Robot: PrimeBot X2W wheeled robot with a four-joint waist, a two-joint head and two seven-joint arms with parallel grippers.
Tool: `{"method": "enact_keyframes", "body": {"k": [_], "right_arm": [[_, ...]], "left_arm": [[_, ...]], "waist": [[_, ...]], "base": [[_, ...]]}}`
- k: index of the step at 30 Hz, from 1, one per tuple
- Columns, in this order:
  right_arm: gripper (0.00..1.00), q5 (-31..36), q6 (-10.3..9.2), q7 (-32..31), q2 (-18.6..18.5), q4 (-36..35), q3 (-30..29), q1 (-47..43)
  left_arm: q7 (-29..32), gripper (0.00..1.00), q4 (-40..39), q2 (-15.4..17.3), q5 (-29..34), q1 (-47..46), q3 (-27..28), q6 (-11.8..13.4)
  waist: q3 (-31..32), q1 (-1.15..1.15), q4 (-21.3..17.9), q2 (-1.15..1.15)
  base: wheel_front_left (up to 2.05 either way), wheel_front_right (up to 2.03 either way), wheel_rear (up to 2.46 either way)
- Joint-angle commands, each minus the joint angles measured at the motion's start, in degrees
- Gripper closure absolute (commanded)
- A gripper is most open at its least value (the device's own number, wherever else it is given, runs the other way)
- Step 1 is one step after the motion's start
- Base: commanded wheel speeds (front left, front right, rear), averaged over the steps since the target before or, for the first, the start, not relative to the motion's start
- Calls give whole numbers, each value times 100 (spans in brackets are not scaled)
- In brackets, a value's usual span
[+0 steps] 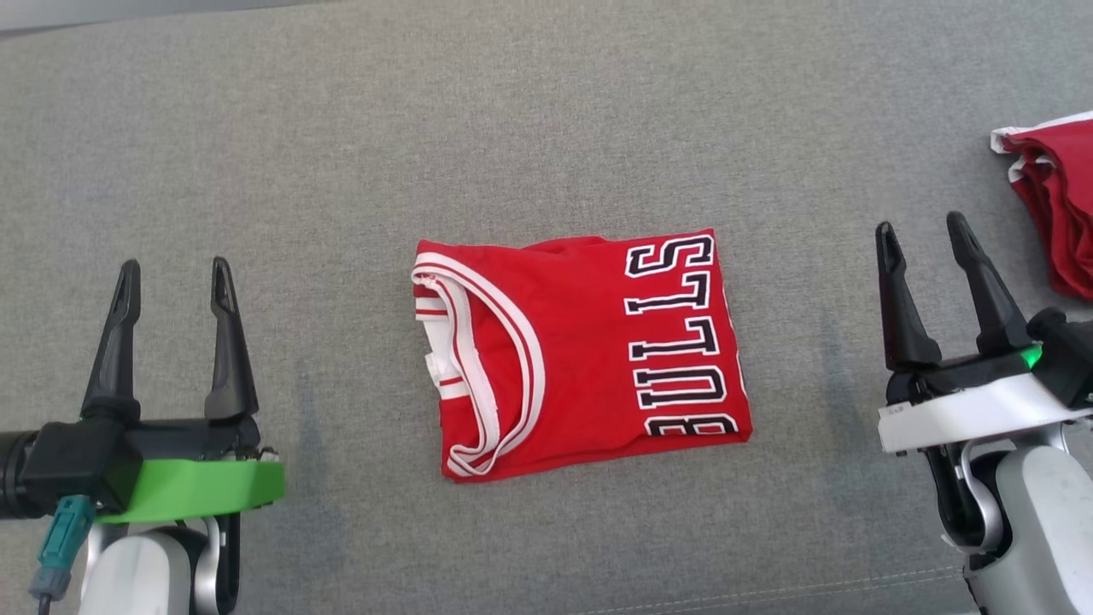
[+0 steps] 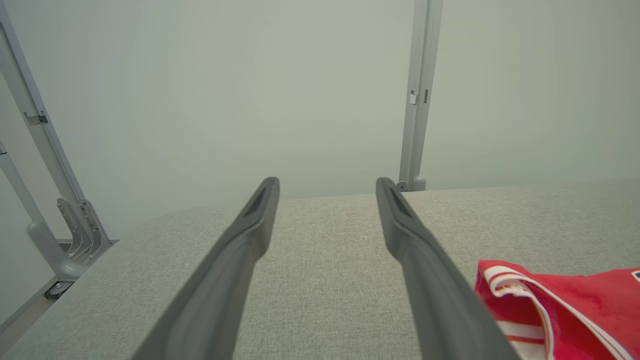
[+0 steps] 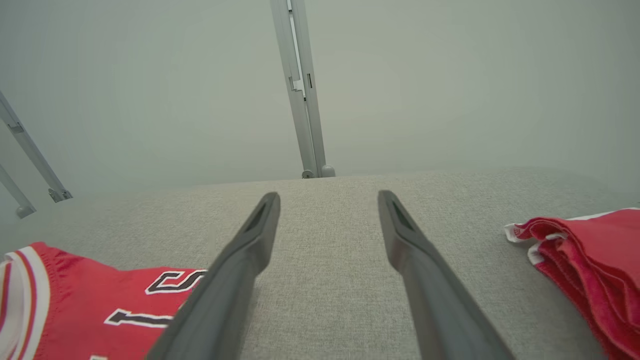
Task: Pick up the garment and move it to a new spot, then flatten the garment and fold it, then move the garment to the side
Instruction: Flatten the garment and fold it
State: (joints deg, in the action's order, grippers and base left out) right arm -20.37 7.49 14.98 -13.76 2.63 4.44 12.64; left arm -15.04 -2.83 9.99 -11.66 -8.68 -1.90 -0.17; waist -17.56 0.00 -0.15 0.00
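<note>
A red jersey, the garment, lies folded into a rough rectangle at the middle of the grey fabric surface, white-trimmed neckline to the left and "BULLS" lettering along its right side. My left gripper hovers open to its left, well apart from it, with nothing between the fingers. My right gripper stands open to its right, also empty. In the left wrist view the garment's trimmed edge shows at lower right of the open gripper. In the right wrist view the lettered part lies left of the open gripper.
A second pile of red cloth lies at the far right edge of the surface, close beside my right gripper; the same red cloth shows in the right wrist view. Grey metal frame posts stand behind the surface's far edge, against a pale wall.
</note>
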Motion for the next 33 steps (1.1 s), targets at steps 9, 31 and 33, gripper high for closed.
{"method": "enact_keyframes", "body": {"k": [9,31,33], "right_arm": [[0,1,-1,-29,-77,157,35,-386],[0,26,-1,-475,-139,-26,-136,-1195],[0,51,-1,-510,-148,-47,-167,-1247]], "left_arm": [[-1,0,52,63,-119,485,-9,-3],[367,0,69,251,-143,1226,-215,-29],[382,0,45,255,-148,1248,-229,-24]], "waist": [[578,0,-69,0],[1490,0,-57,0],[1515,0,-65,0]], "base": [[0,0,0],[0,0,0],[0,0,0]]}}
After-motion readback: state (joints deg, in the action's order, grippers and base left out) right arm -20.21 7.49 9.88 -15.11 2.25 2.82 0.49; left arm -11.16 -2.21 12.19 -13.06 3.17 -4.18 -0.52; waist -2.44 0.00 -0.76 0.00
